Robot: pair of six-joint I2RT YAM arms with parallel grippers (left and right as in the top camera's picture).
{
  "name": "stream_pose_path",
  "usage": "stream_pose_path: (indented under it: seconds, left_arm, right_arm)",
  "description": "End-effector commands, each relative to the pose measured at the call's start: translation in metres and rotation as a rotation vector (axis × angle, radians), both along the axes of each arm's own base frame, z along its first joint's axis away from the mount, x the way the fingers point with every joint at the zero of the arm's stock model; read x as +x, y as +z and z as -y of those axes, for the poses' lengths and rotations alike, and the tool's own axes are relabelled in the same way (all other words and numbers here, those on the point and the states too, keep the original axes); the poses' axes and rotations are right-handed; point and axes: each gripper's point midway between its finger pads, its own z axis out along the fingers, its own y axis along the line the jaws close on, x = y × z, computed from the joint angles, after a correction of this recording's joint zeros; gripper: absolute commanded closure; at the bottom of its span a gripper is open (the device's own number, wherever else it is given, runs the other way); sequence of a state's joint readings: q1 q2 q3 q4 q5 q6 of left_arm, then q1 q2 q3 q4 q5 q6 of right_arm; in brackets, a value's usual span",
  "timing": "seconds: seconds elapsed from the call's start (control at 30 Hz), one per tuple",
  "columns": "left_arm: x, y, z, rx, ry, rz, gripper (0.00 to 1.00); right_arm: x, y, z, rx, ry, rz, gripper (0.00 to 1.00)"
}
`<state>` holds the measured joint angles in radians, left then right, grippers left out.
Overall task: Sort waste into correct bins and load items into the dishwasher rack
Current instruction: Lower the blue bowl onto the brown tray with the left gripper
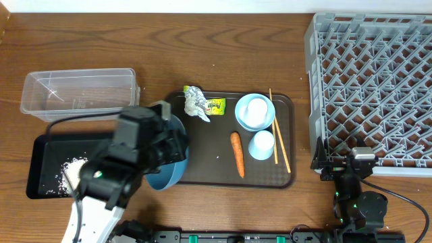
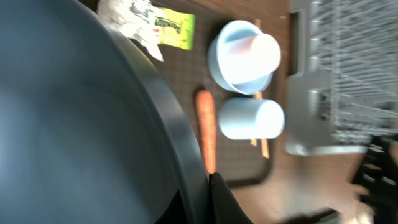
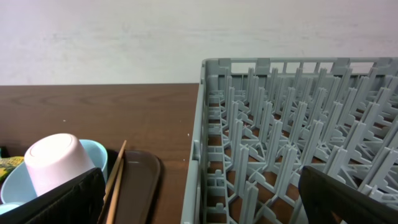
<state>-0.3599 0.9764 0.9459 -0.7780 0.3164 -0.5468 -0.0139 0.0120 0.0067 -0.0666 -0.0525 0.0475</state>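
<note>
Brown tray, carrot, chopsticks front-to-back, left tool gripping dark-blue bowl

The serving tray lies on the desk before me. At its back left the wrapper touches the packet on its right. Further right a cup stands in the small bowl. A second cup is just in front, the carrot left of it, the chopsticks right. The large bowl overhangs the tray's left edge. Left of that lies the shallow tray holding rice, the plastic tub behind it. The dishwasher rack sits far right.
</note>
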Motion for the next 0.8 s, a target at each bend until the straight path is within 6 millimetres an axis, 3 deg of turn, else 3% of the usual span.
stream_pose_path:
  seconds: [0.0,0.27,0.5,0.77]
  left_arm:
    - [0.021,0.0,-0.001,0.108,0.063,0.052,0.94]
    - [0.034,-0.034,0.039,0.197,-0.031,0.035,0.94]
    - [0.037,-0.067,0.056,0.303,-0.071,0.007,0.94]
    - [0.036,-0.09,0.076,0.341,-0.122,-0.011,0.94]
  right_arm:
    - [0.0,0.0,0.002,-0.012,-0.008,0.0,0.01]
    - [0.0,0.0,0.002,-0.012,-0.008,0.0,0.01]
    - [0.0,0.0,0.002,-0.012,-0.008,0.0,0.01]
    - [0.0,0.0,0.002,-0.012,-0.008,0.0,0.01]
